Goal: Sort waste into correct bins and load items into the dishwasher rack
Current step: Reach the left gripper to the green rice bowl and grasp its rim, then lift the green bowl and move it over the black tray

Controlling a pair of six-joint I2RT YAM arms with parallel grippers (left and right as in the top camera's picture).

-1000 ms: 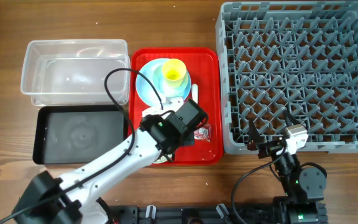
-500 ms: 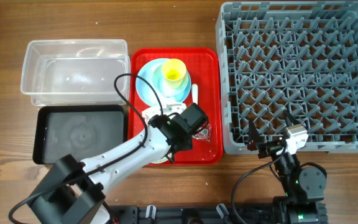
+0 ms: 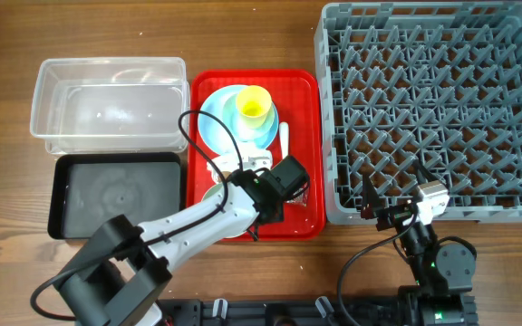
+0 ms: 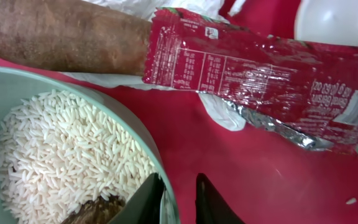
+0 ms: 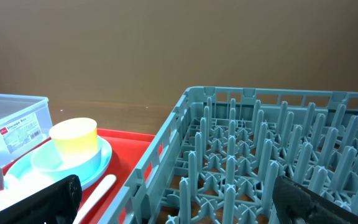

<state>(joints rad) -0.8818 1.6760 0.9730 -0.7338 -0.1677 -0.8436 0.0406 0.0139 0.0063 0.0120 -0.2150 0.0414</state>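
My left gripper (image 4: 178, 186) is closing on the right rim of the pale green bowl (image 4: 104, 106), one finger inside and one outside. The bowl holds white rice (image 4: 55, 149) and a brown scrap (image 4: 95, 211). The red sauce packet (image 4: 253, 68) lies just beyond on the red tray, over crumpled white paper (image 4: 219, 115) and beside a long brown food piece (image 4: 61, 34). From overhead, this gripper (image 3: 284, 188) is at the tray's front middle. The yellow cup (image 3: 253, 106) stands in the light blue bowl (image 3: 229, 127). My right gripper (image 5: 179, 202) is open and empty at the rack's (image 3: 433, 109) front edge.
The clear tub (image 3: 107, 95) and the black tray (image 3: 116, 195) lie left of the red tray (image 3: 302, 91). A white utensil (image 3: 285, 136) lies on the red tray by the blue dishes. The left arm covers most of the green bowl from overhead.
The left arm has shifted down and slightly toward the front over the red tray, bringing its gripper to the bowl's right rim. The right arm has not moved.
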